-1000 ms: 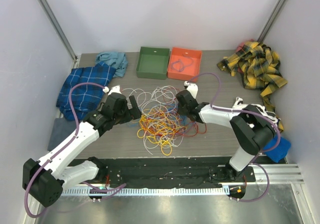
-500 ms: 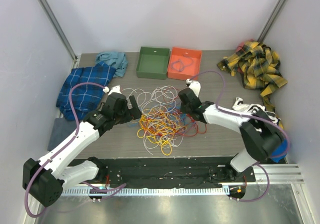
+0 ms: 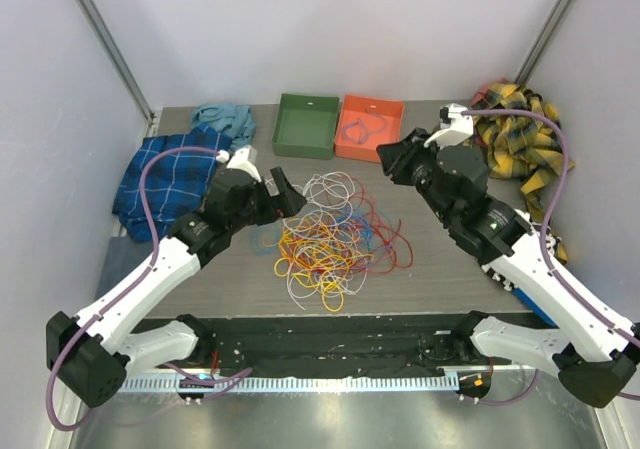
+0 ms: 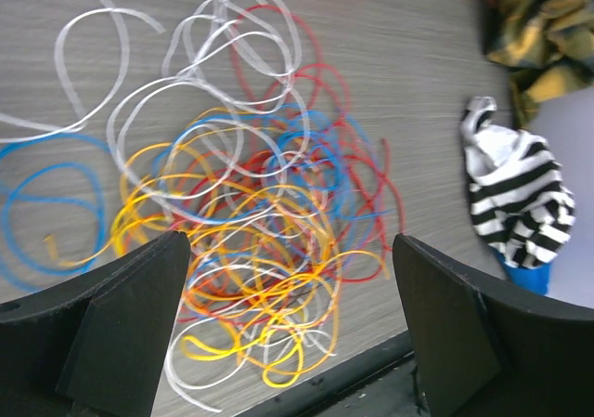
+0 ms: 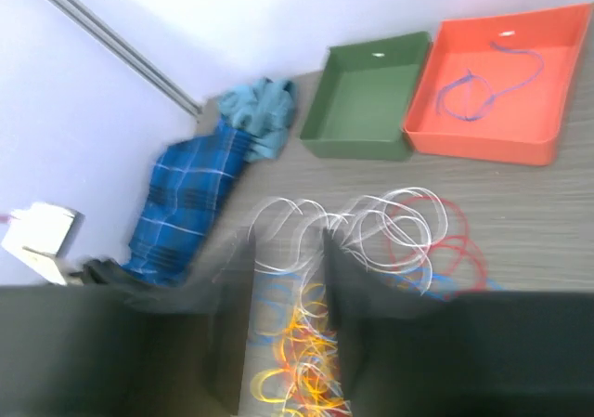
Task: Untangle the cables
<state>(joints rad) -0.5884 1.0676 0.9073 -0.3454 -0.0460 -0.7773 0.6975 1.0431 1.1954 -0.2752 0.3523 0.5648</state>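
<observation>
Left gripper (image 4: pixel 288 250) hangs wide open above the cables (image 3: pixel 330 244), one tangled heap mid-table. Right gripper (image 3: pixel 390 159) has risen off that heap toward the far side. Blur hides its jaw gap, so a pulled strand is unconfirmed. Beyond stand two trays: green tray (image 3: pixel 303 147) bare, orange tray (image 3: pixel 350 151) holding one blue cable (image 5: pixel 483 87).

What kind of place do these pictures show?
Probably a robot test cell in a laboratory. A left arm and a right arm are fixed at the edge of a table between plain white walls. Practice things lie on it: tangled cables, a green tray, an orange tray, clothes.
</observation>
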